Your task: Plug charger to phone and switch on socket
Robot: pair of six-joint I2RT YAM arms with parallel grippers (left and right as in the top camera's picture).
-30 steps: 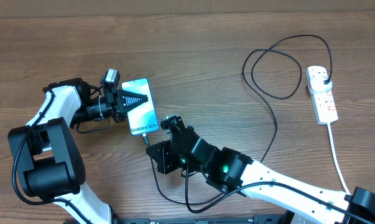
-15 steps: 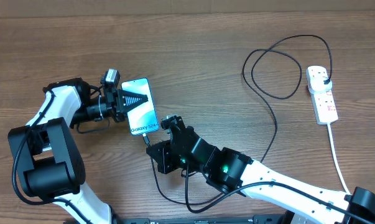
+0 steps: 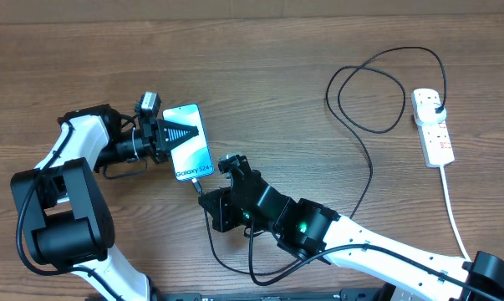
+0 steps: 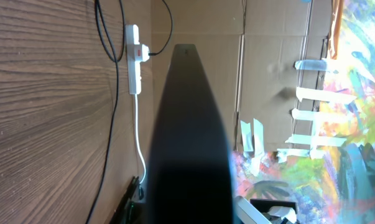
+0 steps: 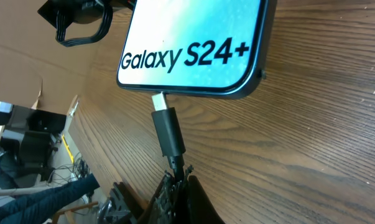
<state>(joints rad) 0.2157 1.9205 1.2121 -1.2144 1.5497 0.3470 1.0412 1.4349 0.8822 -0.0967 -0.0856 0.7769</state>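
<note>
The right gripper (image 5: 178, 177) is pinched tight on the charger (image 5: 167, 134), just behind its small tip, right below the phone (image 5: 193, 43). The silver tip touches the hole in the phone's bottom edge, but I cannot tell if it is pushed all the way in. The left gripper (image 3: 164, 134) is clamped on the phone's side, up near its top end. Far from the phone lies the socket (image 3: 433, 125), with 1 white plug head in its end hole. I think step 1 is almost done, and pressing the switch is left.
</note>
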